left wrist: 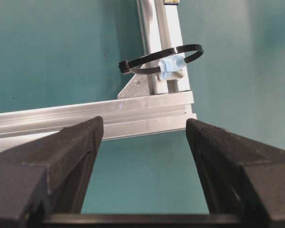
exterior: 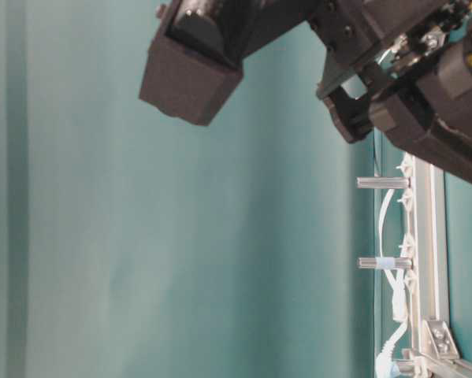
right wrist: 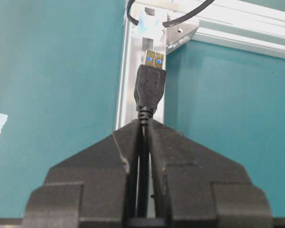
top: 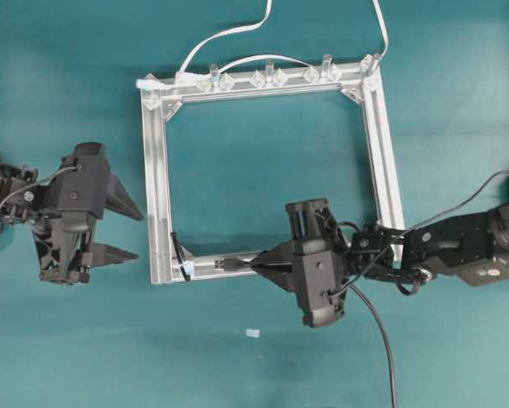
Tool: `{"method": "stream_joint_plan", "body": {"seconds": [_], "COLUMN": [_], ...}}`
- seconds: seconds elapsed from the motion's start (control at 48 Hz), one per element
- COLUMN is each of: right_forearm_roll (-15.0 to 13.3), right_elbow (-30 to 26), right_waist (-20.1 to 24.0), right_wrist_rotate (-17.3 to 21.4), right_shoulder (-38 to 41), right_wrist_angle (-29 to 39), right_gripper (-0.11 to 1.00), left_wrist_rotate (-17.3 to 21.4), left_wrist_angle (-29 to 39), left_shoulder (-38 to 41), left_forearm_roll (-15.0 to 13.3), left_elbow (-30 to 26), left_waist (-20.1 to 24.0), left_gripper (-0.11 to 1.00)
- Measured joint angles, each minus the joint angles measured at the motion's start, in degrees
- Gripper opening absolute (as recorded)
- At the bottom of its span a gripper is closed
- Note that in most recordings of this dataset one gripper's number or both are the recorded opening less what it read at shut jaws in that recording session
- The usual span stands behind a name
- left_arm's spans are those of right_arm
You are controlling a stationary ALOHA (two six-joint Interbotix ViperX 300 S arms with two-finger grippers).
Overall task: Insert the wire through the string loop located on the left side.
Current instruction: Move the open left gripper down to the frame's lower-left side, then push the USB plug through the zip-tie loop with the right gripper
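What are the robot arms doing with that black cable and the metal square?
The right hand is pinched shut on the wire, holding its USB plug just above the bottom bar of the aluminium frame. The plug points toward the string loop at the frame's lower left corner but has not gone through it yet. The left hand waits open just outside that corner, holding nothing.

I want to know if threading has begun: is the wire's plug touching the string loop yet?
Apart. The right wrist view shows aluminium frame between the plug of the wire and the string loop.
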Motion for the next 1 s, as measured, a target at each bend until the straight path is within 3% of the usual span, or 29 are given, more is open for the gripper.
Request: {"method": "stream_joint_plan", "body": {"seconds": [1.0], "right_forearm_roll": [0.0], "right_elbow": [-6.1], "right_waist": [-0.7], "right_wrist_rotate": [0.1], "right_shoulder": [4.7], "right_wrist_angle": [0.1], "right_gripper": [0.04], "left_wrist_rotate": [0.0], "left_wrist_angle": [0.0], "left_shoulder": [0.0], "left_forearm_roll": [-0.1], "left_elbow": [0.0], "left_waist": [0.0], "left_gripper": [0.74]}}
